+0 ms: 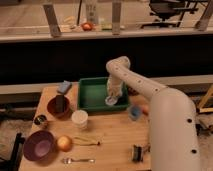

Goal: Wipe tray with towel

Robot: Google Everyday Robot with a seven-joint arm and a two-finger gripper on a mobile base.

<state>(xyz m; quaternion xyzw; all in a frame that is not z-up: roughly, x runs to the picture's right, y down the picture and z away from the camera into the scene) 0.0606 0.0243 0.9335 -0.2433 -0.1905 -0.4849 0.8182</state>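
The green rectangular tray (90,95) sits at the back middle of the wooden table. My white arm reaches in from the right and bends down into it. The gripper (112,98) points down at the tray's right side, over its floor. Under it lies the towel (111,101), a small pale wad pressed against the tray bottom. The arm hides part of the tray's right wall.
A blue-grey cloth (64,87) lies left of the tray. A dark red bowl (58,106), white cup (79,119), small tin (40,120), purple bowl (39,145), orange fruit (64,143), fork (77,160), blue cup (134,112) and a dark object (137,152) stand around the table.
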